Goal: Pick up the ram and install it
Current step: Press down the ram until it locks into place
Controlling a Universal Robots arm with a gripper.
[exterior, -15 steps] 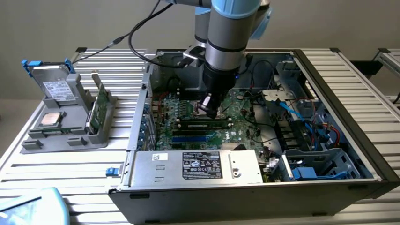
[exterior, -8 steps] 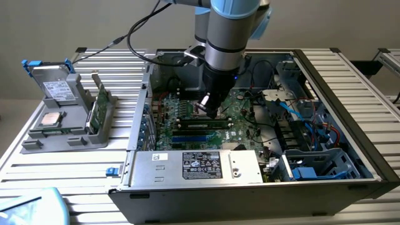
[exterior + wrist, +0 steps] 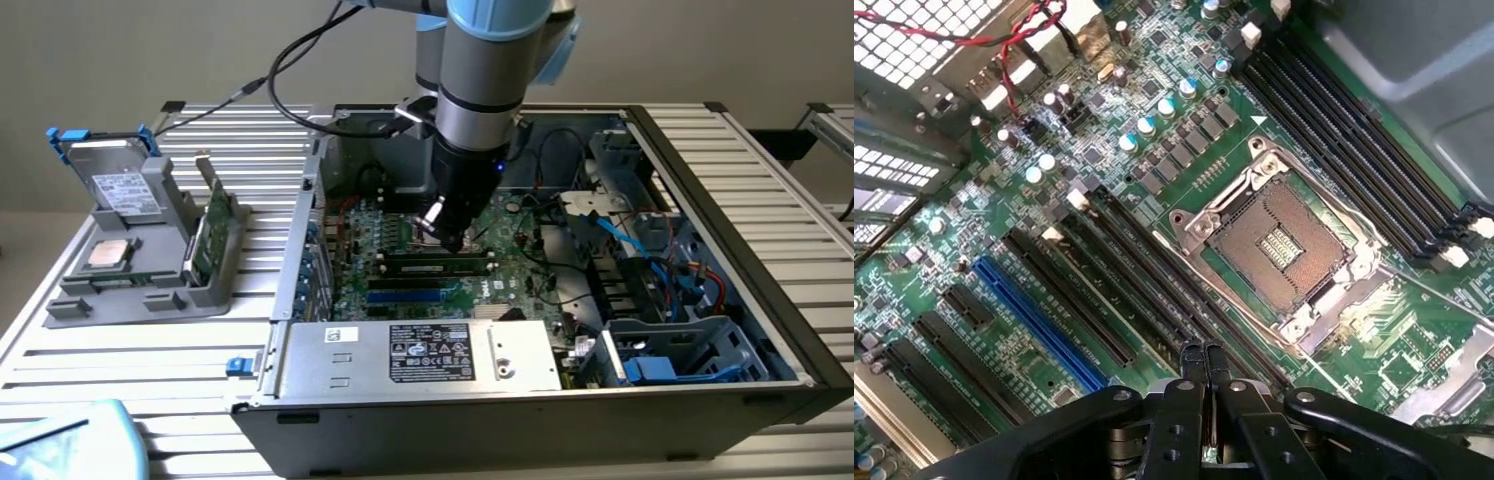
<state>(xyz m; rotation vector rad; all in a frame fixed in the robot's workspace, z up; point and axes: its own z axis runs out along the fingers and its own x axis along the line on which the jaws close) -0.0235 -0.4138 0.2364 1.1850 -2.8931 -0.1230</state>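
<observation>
Your gripper is closed with nothing in it, low over the motherboard inside the computer case. One ram stands on edge in a slot just under the tips, its long side running across the board. Another green stick stands in the grey holder, well outside the case.

The arm is a silver-grey cylinder with pale blue joint caps and black cables looping off it. Its gripper is matte black, with bolted linkages and two slim fingers.
</observation>
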